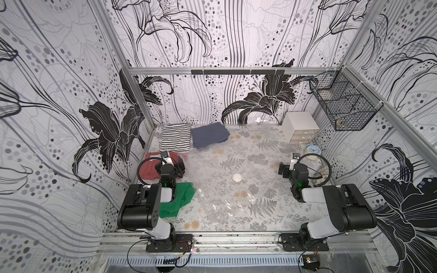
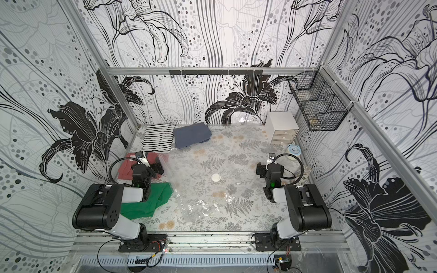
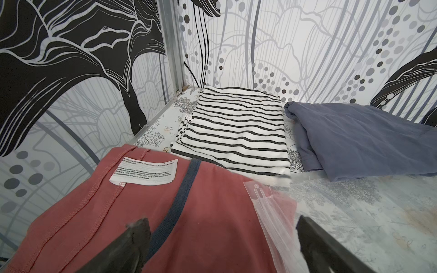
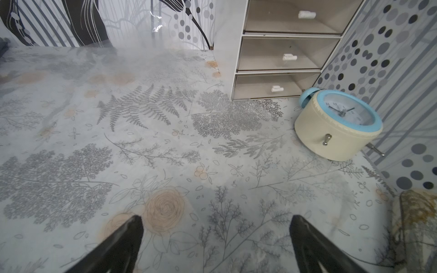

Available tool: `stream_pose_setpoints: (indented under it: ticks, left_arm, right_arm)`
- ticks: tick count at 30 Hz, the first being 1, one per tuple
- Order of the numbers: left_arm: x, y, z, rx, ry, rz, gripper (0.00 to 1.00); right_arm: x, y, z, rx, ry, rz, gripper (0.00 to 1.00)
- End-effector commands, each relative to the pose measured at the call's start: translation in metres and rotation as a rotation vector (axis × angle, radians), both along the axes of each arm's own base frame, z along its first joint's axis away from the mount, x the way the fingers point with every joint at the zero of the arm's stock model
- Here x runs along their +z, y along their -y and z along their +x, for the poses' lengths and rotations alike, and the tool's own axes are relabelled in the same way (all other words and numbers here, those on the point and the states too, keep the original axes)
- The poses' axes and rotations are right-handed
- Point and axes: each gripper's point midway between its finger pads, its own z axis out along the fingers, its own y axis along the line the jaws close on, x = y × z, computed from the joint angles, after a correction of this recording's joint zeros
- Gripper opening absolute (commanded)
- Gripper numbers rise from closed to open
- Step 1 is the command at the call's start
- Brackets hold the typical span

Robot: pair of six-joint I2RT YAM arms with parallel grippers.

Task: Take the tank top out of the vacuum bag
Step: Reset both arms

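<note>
Now left end effector [image 3: 222,221] wide, empty

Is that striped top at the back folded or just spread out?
Folded: the striped top lies as a compact rectangle, with stacked layer edges showing along one side.

Ahead of the left gripper [image 3: 221,223], the way is blocked low by the striped garment [image 3: 236,132] and blue garment [image 3: 366,141]. Ahead of the right gripper [image 4: 216,219], flat room is left open up to the drawer unit [image 4: 283,54] and clock [image 4: 331,132].
</note>
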Motion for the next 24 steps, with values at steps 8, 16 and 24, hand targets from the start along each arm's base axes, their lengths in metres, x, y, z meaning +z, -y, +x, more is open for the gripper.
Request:
stream_pose_setpoints:
  ticks: [8, 16, 24]
  left_arm:
    - [0.0041, 0.0126, 0.0059, -0.084, 0.009, 0.004, 0.99]
    - [0.0036, 0.0121, 0.0066, -0.089, 0.005, -0.003, 0.99]
    - [0.0029, 0.0110, 0.0069, -0.092, 0.003, -0.009, 0.99]
  right_arm:
    - [0.0098, 0.0019, 0.0050, -0.002, 0.035, -0.002, 1.00]
    - [0.0098, 0.0015, 0.0051, -0.001, 0.035, -0.002, 1.00]
    - [0.0101, 0.0020, 0.0055, -0.003, 0.035, -0.002, 1.00]
